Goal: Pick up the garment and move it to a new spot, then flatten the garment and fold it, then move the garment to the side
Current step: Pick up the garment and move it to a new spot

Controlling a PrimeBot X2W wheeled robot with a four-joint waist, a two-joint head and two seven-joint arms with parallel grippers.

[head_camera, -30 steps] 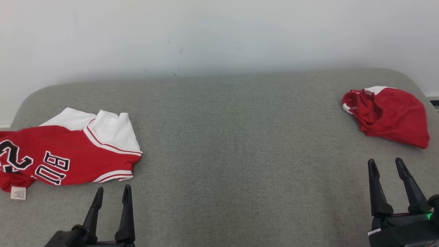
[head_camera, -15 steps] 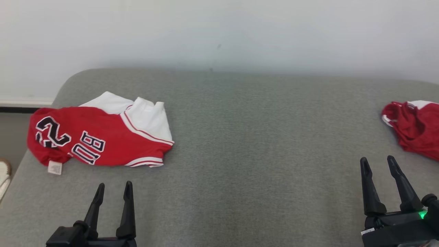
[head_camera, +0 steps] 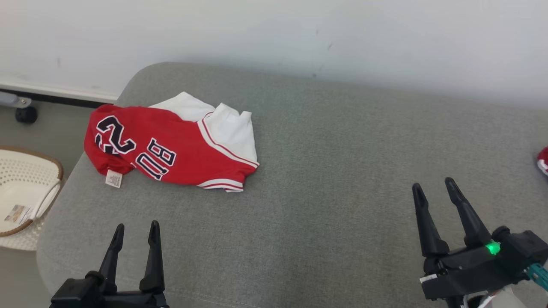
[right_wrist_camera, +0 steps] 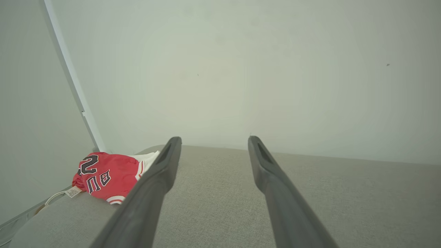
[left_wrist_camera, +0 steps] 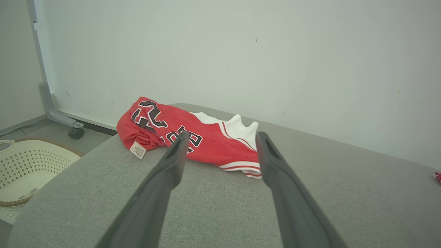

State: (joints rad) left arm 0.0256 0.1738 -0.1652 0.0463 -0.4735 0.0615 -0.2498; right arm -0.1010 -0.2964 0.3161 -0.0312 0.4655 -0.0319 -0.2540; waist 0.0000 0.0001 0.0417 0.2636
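The garment (head_camera: 171, 149) is a red and white jersey with black numbers and a small white tag. It lies folded at the far left end of the grey cushion (head_camera: 325, 162). The left wrist view shows the garment (left_wrist_camera: 210, 144) ahead of my fingers, and the right wrist view has the garment (right_wrist_camera: 103, 175) far off to the left. My left gripper (head_camera: 136, 225) is open and empty, hovering near the front edge a little short of the jersey. My right gripper (head_camera: 432, 184) is open and empty too, well to the right. The left gripper (left_wrist_camera: 222, 136) and right gripper (right_wrist_camera: 213, 139) touch nothing.
A white perforated basket (head_camera: 55, 171) stands on the floor left of the cushion, with its rim (left_wrist_camera: 34, 162) also visible. A second red cloth heap (head_camera: 543, 160) peeks in at the right edge. A wall runs close behind, and a caster wheel (head_camera: 25, 114) sits at its foot.
The head camera has swung left. The jersey now sits nearer the middle of the picture, the red heap has slid almost out at the right, and the basket has come into view. Both grippers stay open.
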